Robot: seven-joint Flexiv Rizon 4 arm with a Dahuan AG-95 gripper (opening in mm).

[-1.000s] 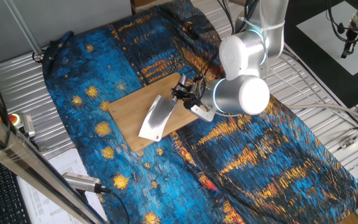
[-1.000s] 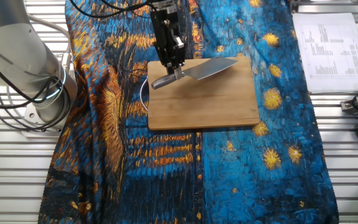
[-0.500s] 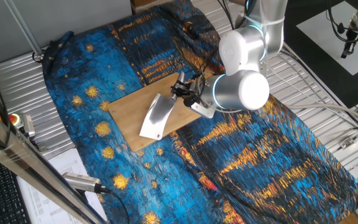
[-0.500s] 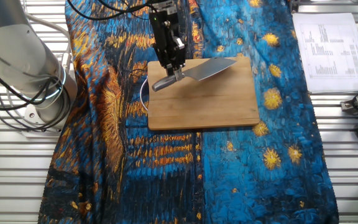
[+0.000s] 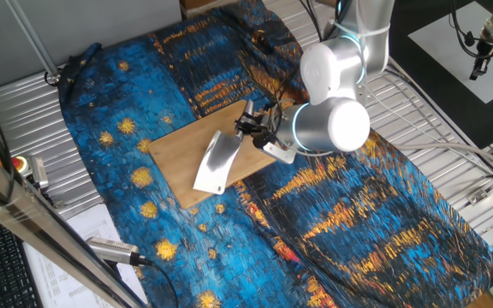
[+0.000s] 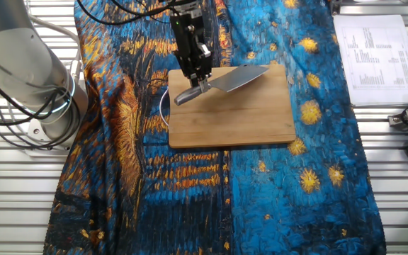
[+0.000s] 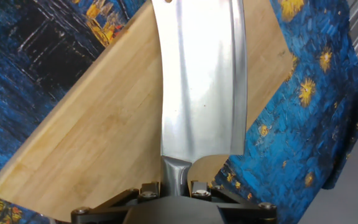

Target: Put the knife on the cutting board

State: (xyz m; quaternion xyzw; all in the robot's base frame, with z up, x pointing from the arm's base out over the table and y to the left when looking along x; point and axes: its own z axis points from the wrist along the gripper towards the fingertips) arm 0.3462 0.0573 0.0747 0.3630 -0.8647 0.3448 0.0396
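The knife (image 5: 215, 162), a small metal cleaver, lies flat over the cutting board (image 5: 174, 154), with its blade pointing away from my gripper (image 5: 251, 128). In the other fixed view the knife (image 6: 236, 79) is at the far edge of the cutting board (image 6: 246, 117), and my gripper (image 6: 200, 83) is shut on its shiny handle. In the hand view my gripper (image 7: 174, 186) has a finger on each side of the handle. The blade of the knife (image 7: 201, 81) stretches ahead over the cutting board (image 7: 92, 137). I cannot tell whether the blade rests on the wood or hovers just above it.
A blue starry cloth (image 5: 349, 222) covers the slatted metal table under the board. A silver-and-black cylindrical tool with a cable (image 5: 114, 249) lies at the near left. Printed papers (image 6: 374, 49) lie beside the cloth. The arm's base (image 6: 27, 64) stands to the far right.
The arm's elbow has shifted slightly. The gripper and knife stay in almost the same spot over the board.
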